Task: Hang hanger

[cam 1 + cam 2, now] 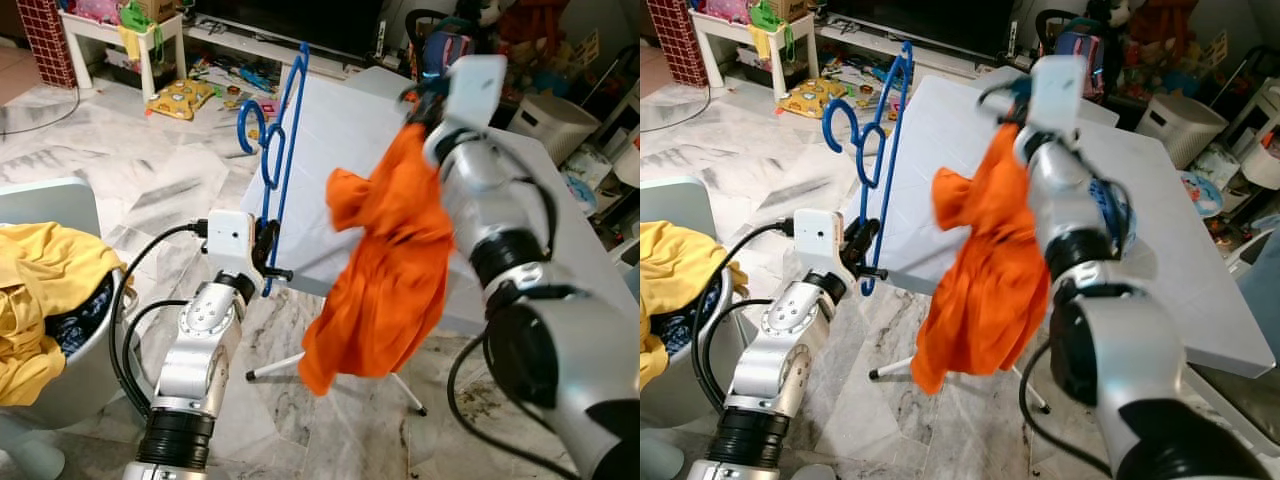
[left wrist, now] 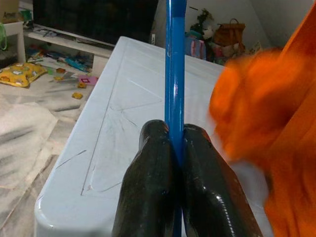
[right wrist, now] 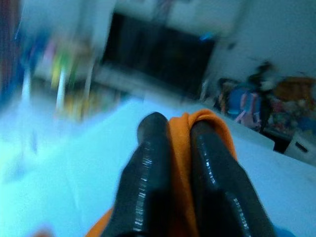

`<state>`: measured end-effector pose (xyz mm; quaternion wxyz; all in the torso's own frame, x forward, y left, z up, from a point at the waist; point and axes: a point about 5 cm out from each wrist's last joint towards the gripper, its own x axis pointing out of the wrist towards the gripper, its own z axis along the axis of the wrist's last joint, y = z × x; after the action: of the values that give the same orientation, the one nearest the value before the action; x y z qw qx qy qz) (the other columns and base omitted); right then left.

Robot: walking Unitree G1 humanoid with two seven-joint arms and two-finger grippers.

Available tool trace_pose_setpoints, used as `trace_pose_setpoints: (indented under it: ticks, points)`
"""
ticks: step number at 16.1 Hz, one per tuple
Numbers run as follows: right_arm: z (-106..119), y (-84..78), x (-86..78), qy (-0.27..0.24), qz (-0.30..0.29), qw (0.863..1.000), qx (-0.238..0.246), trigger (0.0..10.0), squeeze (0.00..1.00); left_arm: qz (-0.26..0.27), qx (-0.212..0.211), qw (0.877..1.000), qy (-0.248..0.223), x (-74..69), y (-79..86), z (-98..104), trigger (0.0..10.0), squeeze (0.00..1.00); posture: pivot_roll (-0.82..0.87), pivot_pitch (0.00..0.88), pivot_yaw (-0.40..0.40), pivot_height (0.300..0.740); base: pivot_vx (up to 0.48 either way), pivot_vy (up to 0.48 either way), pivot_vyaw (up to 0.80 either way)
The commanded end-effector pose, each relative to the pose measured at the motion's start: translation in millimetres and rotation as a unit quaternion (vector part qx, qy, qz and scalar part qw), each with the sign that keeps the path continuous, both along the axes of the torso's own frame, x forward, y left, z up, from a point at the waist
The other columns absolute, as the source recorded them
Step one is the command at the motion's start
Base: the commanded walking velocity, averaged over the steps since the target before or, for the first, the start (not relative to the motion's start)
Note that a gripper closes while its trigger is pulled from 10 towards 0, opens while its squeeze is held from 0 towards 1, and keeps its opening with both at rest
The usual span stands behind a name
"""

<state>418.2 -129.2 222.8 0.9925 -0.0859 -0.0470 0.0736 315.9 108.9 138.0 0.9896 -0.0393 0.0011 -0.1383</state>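
The left gripper (image 2: 173, 148) is raised beside the white folding table (image 1: 340, 130), pinching the blue hanger (image 1: 283, 150) upright. The right gripper (image 3: 173, 133), lifted high (elbow bent), clamps an orange shirt (image 1: 385, 280) dangling beside the hanger.

Blue hanger (image 1: 283, 150) smooth plastic; orange garment (image 1: 385, 260) soft matt cloth; floor (image 1: 140, 180) glossy marble.

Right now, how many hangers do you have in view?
1. A blue hanger stands upright in the left hand, hook pointing away, beside the orange shirt held up by the right hand. More may be hidden in the laundry basket.
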Motion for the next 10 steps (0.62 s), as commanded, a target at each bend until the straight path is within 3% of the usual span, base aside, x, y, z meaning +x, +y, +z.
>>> trace_pose_setpoints:
  ticks: [1, 2, 5, 8, 10]
  points:
    - [-50, -4.5, -9.2, 0.102, 0.016, 0.991, -0.090, 10.0, 0.00, -0.014, -0.001, 1.000, -0.014, 0.0, -8.8, 7, 10.0, 0.00, 0.27, 0.000, -0.229, 0.740, 0.000, 0.000, 0.00]
    - [-67, -11.3, -14.8, 0.125, 0.020, 0.986, -0.108, 10.0, 1.00, -0.015, -0.001, 1.000, -0.013, 0.5, -9.1, 6, 10.0, 0.00, 0.27, 0.000, -0.224, 0.740, 0.000, 0.000, 0.00]
    - [-100, -35.0, -29.6, 0.175, 0.027, 0.970, -0.168, 10.0, 1.00, -0.021, 0.004, 1.000, -0.007, 1.1, -11.0, 4, 10.0, 0.00, 0.26, 0.000, -0.215, 0.740, 0.000, 0.000, 0.00]
    - [-110, -47.4, -35.9, 0.190, 0.015, 0.966, -0.172, 10.0, 1.00, -0.025, 0.004, 1.000, -0.008, 2.5, -12.6, 4, 10.0, 0.00, 0.26, 0.000, -0.210, 0.740, 0.000, 0.000, 0.00]
    - [-113, -46.8, -37.5, 0.195, 0.023, 0.966, -0.166, 10.0, 1.00, -0.026, 0.004, 1.000, -0.008, 3.6, -12.2, 4, 10.0, 0.00, 0.26, 0.000, -0.211, 0.740, 0.000, 0.000, 0.00]
